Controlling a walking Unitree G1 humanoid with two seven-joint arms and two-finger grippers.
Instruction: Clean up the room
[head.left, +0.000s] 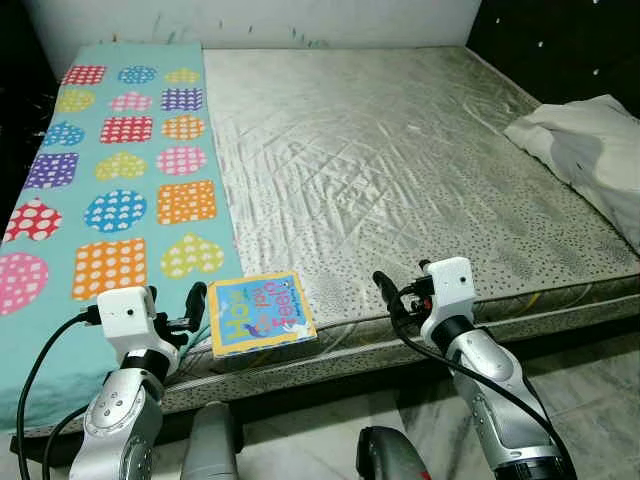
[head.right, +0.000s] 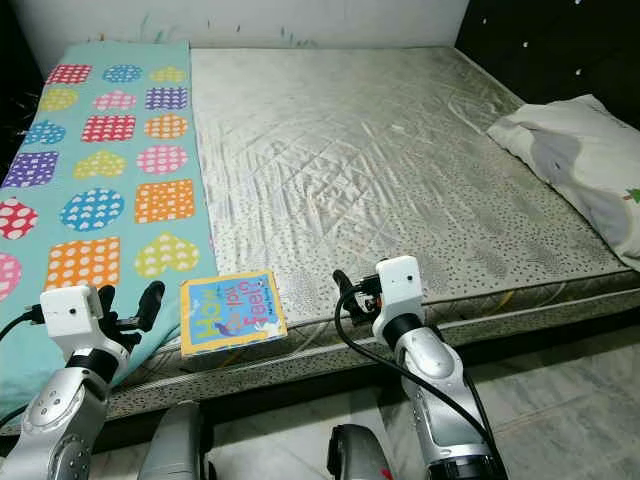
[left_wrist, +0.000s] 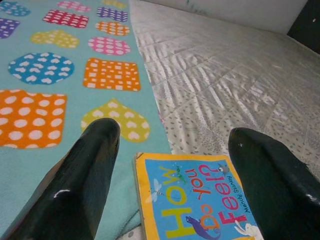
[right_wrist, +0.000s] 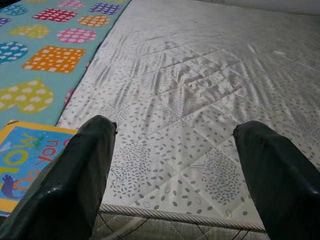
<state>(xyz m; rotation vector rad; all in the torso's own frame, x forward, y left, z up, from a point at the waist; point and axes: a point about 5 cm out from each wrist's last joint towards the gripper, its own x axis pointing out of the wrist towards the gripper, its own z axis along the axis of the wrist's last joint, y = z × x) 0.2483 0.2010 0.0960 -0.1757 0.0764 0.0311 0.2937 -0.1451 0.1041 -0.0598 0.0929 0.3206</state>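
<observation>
Book (head.left: 262, 314) on mattress (head.left: 420, 170) front edge, blanket (head.left: 110, 180) left, pillow (head.left: 590, 150) right.

Left pincer (left_wrist: 172, 150) spread wide, picture book (left_wrist: 192, 200) between fingers, patterned blanket (left_wrist: 60, 75)

The pillow (head.left: 588, 150) is running off the right edge of the left eye view, so its far end is going unseen. The left wrist view is cropping the book (left_wrist: 195, 200) at the bottom, leaving its title whole. The blanket (head.left: 110, 180) is slipping past the left edge. The small author line on the cover is reading clearly enough to make out.
</observation>
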